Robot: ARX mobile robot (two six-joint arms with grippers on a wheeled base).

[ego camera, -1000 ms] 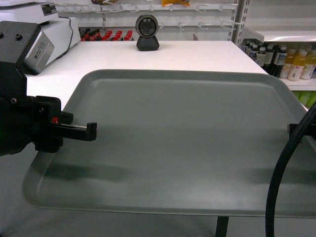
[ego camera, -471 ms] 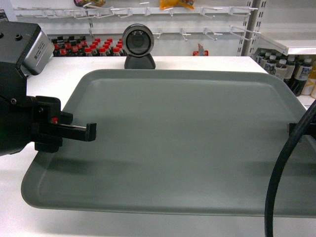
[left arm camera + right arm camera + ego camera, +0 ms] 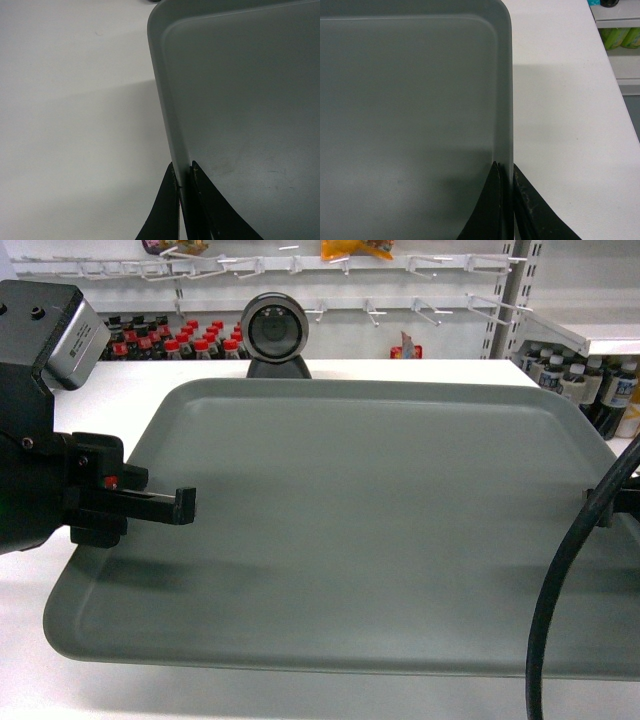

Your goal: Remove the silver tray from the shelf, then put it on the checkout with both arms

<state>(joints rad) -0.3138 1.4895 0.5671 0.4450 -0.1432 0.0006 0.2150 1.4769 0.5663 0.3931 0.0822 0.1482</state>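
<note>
The large matte grey-silver rectangular tray (image 3: 370, 530) with rounded corners and a low raised rim fills most of the head view, held level over the wide plain white bench (image 3: 420, 368) that serves as the checkout. From the head view alone, whether the tray's underside touches the bench cannot be told; shadow lies under its near edge.

At 9 o'clock of the tray, the left black toothed two-finger gripper (image 3: 184, 200) has its jaws clamped on the left rim, one finger outside the rim and one inside on the tray floor, as the left wrist view shows. In the head view this gripper (image 3: 150, 506) reaches in from the left edge, with a grey box camera (image 3: 72, 332) mounted above it.

At 3 o'clock of the tray, the right black gripper (image 3: 506, 205) has its jaws closed on the right rim in the same way, one finger each side of the raised edge. In the head view only a small part of it shows at the right border, behind a thick black cable (image 3: 560, 590) that curves down across the tray's 4 o'clock corner.

At 12 o'clock beyond the tray, a dark round-lensed device on a stand (image 3: 274, 332) sits on the bench. Behind it, white store shelves (image 3: 600, 338) carry rows of bottles with red caps (image 3: 180, 346).
</note>
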